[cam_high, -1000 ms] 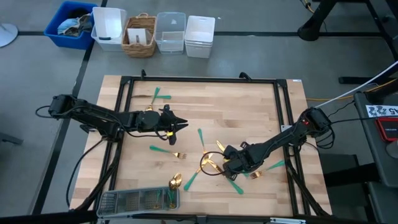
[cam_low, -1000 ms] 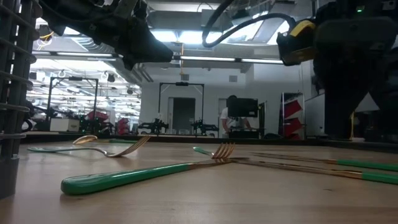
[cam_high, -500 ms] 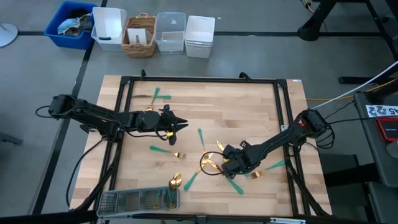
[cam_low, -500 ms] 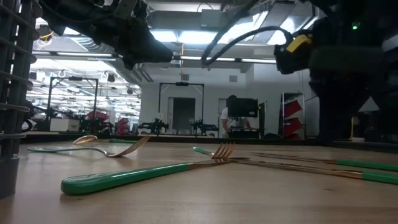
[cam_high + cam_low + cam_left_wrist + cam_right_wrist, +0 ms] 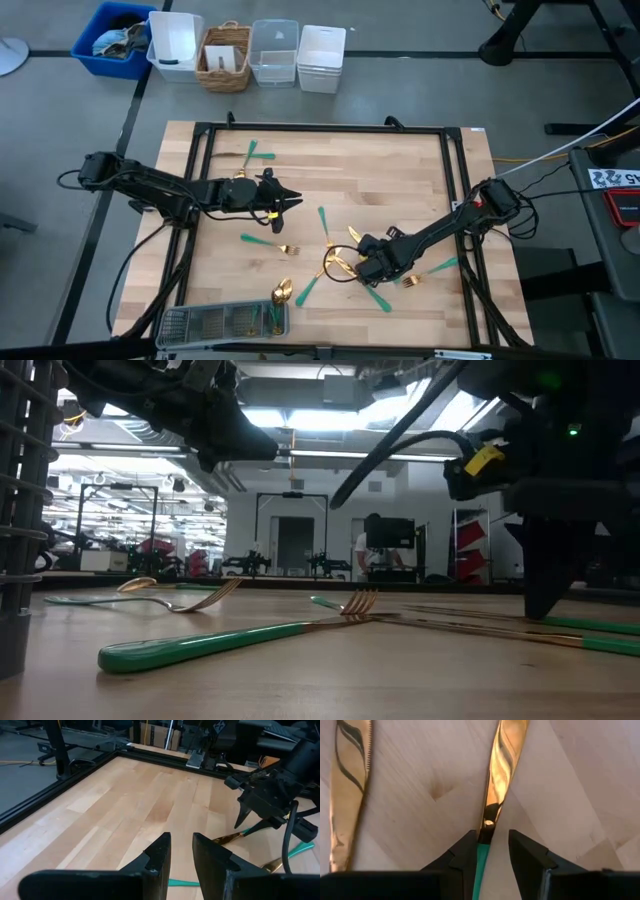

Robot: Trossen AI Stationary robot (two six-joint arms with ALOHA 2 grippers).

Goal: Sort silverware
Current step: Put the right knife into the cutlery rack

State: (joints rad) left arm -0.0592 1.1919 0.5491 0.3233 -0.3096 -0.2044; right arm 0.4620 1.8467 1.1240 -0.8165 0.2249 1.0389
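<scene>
Right gripper (image 5: 358, 268) sits low over the silverware heap at five o'clock on the table (image 5: 400, 170), fingers (image 5: 465, 852) parted and straddling a knife (image 5: 500, 775) where gold blade meets green handle; its long axis runs straight ahead between them; left gripper (image 5: 292, 200), narrowly parted and empty, hangs well apart at nine o'clock.

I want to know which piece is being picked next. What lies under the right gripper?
Between the right gripper's open fingers lies a gold-bladed knife with a teal handle, flat on the table. The bottom edge of the wrist view cuts off its handle.
</scene>
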